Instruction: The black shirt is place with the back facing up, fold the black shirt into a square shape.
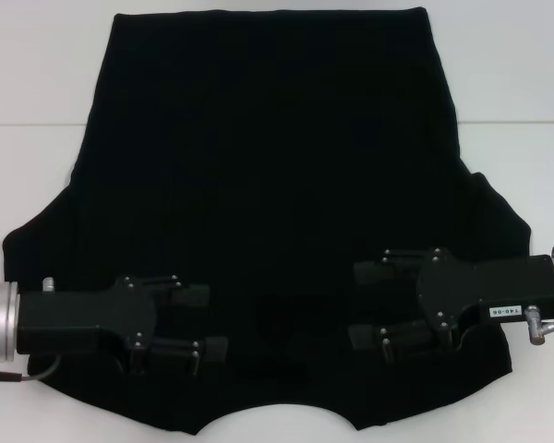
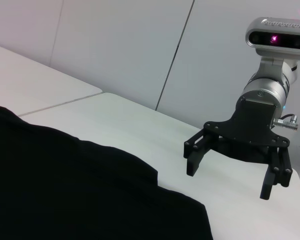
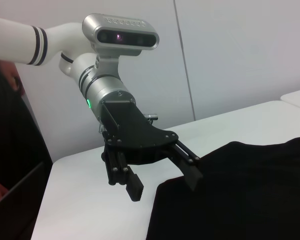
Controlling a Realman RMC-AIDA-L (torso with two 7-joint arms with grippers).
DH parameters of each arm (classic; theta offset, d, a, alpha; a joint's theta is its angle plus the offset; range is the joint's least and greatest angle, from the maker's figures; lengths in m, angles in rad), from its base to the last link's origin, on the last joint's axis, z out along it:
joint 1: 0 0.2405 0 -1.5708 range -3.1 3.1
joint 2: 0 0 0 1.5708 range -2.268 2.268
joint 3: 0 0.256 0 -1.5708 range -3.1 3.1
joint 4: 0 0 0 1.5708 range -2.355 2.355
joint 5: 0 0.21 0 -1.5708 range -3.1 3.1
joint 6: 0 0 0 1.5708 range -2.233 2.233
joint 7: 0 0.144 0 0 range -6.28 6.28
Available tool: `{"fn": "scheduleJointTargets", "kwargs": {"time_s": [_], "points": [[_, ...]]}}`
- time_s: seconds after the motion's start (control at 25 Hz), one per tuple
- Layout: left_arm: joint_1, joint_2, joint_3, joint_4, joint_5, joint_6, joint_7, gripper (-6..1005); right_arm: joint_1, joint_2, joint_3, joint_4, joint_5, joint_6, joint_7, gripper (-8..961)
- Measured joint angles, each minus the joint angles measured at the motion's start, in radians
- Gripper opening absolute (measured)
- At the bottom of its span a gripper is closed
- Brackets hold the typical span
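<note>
Both grippers hung low over the near part of the one black shirt [image 1: 277, 185], fingers spread and clasping nothing: the left gripper [image 1: 203, 323] from the left, the right gripper [image 1: 374, 305] from the right, pointing toward each other. Black fingers blurred into black cloth. One shirt lay flat on the white table [image 1: 37, 74], its near hem in full view.

shirt: the black shirt [image 1: 268, 185] spread flat on the table [image 1: 37, 83] | left gripper [image 1: 208, 321]: over shirt's near-left part | right gripper [image 1: 360, 306]: over shirt's near-right part, facing left gripper
</note>
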Motion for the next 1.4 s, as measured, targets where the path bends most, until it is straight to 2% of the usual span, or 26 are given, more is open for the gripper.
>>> {"fn": "scheduleJointTargets", "kwargs": {"time_s": [0.52, 0.68, 0.8, 0.88, 1.16, 1.4], "points": [[0.001, -0.002, -0.002, 0.0, -0.006, 0.0, 0.0, 859, -0.001, -0.001, 0.002, 0.0, 0.004, -0.001, 0.002, 921], [-0.012, -0.004, -0.065, -0.002, -0.01, -0.025, -0.001, 859, 0.004, 0.003, 0.014, 0.0, 0.007, -0.001, -0.002, 920], [-0.023, -0.007, -0.153, -0.012, -0.028, -0.066, -0.019, 858, 0.009, 0.012, 0.038, 0.0, 0.008, 0.003, -0.004, 919], [-0.029, -0.006, -0.177, -0.027, -0.047, -0.113, -0.054, 858, 0.012, 0.019, 0.052, 0.0, 0.008, 0.017, -0.004, 918], [-0.033, 0.006, -0.177, -0.016, -0.041, -0.296, -0.241, 858, 0.035, 0.054, 0.049, 0.011, 0.007, 0.089, -0.001, 917], [-0.005, 0.02, -0.181, 0.053, -0.008, -0.417, -0.422, 859, 0.057, 0.061, 0.045, 0.027, 0.007, 0.091, 0.001, 916]]}}
